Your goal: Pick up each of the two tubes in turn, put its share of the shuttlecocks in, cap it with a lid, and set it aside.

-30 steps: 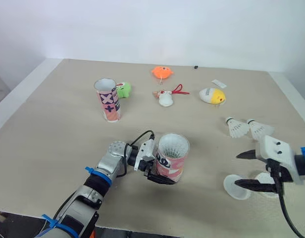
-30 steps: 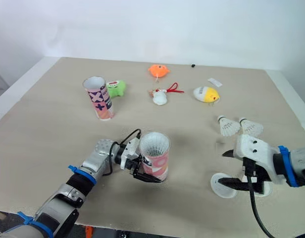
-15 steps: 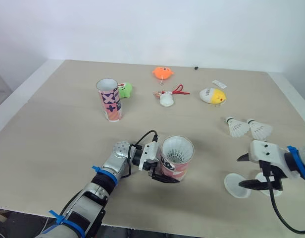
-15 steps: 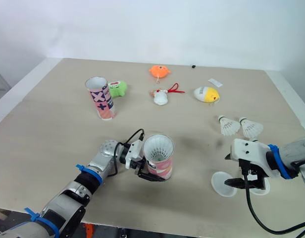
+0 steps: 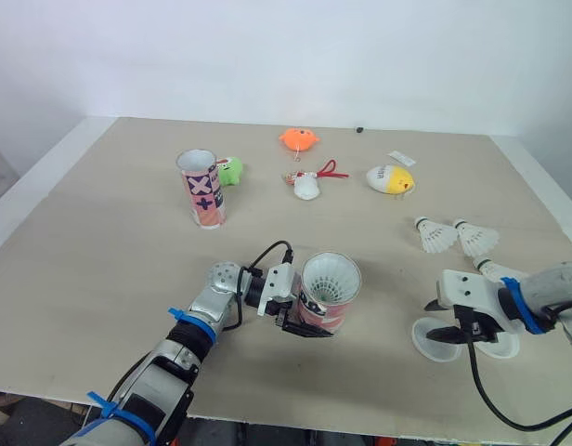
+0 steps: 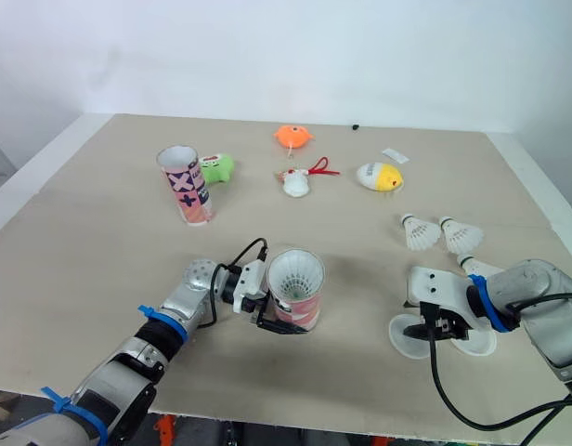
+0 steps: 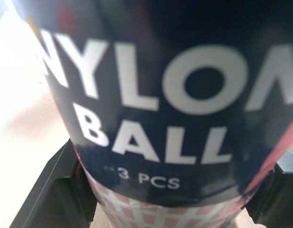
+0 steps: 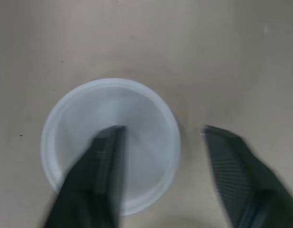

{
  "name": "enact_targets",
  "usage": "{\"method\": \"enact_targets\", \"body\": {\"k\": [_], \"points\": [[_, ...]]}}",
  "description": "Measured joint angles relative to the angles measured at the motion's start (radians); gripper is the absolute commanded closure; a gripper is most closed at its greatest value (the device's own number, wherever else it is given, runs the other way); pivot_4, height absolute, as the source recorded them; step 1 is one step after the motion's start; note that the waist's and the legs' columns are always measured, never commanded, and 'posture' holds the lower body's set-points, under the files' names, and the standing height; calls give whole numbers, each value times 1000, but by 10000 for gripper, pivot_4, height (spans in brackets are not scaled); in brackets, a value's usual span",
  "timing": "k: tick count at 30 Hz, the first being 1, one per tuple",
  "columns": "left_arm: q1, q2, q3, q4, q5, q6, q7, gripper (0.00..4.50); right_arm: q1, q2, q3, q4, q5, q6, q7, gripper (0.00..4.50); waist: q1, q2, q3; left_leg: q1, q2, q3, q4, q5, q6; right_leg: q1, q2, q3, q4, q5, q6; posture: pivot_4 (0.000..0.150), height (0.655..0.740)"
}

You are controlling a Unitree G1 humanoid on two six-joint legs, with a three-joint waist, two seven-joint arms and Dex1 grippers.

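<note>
My left gripper (image 5: 305, 321) is shut on a pink and white tube (image 5: 328, 295) marked NYLON BALL (image 7: 175, 95), held near the table's front with white shuttlecock feathers showing in its open top. A second patterned tube (image 5: 202, 188) stands upright and uncapped at the back left. Three loose shuttlecocks (image 5: 436, 235) lie on the right. My right gripper (image 5: 435, 321) is low over a clear lid (image 8: 111, 142). It is open, with one finger above the lid's inside and the other outside its rim. A second lid (image 5: 500, 346) lies beside it.
At the back lie a green toy (image 5: 232, 169), an orange toy (image 5: 298, 139), a white toy with a red ribbon (image 5: 310, 185), a yellow toy (image 5: 395, 178) and a small white tag (image 5: 402, 158). The table's front edge runs close to both arms.
My right gripper has come down onto the clear lid and its fingers have drawn closer together. My left gripper still holds the tube in about the same place.
</note>
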Motion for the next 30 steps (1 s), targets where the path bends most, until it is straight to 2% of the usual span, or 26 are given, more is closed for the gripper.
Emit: {"method": "enact_targets", "body": {"k": [2,4,14,24,30], "points": [[0,0,0,-7,-1,23,2,10719,-6,0,4,1,0,-5,22,39461,0,0,0,0,0,0,0,0,0,0,0,0,0,0,0,1500,7400],[0,0,1,-10,-1,35,4,10719,-8,0,4,5,1,-9,38,44005,0,0,0,-1,0,0,0,0,0,0,0,0,0,0,0,1500,7400],[3,14,10,-53,-5,129,24,10719,-67,9,1,21,29,-2,100,44005,-1,0,0,-5,1,2,0,0,0,-3,2,2,0,2,-3,1500,7400],[-4,30,-1,-66,-3,151,22,10719,-265,7,-130,-140,312,186,162,44005,-1,1,0,-5,6,1,-2,0,0,-4,7,1,0,1,-5,1500,7400],[-20,18,-1,-33,-2,138,17,10719,-497,21,-140,-225,466,290,166,44005,-1,1,0,-5,7,2,-2,0,0,-8,6,1,0,2,-6,1500,7400]]}}
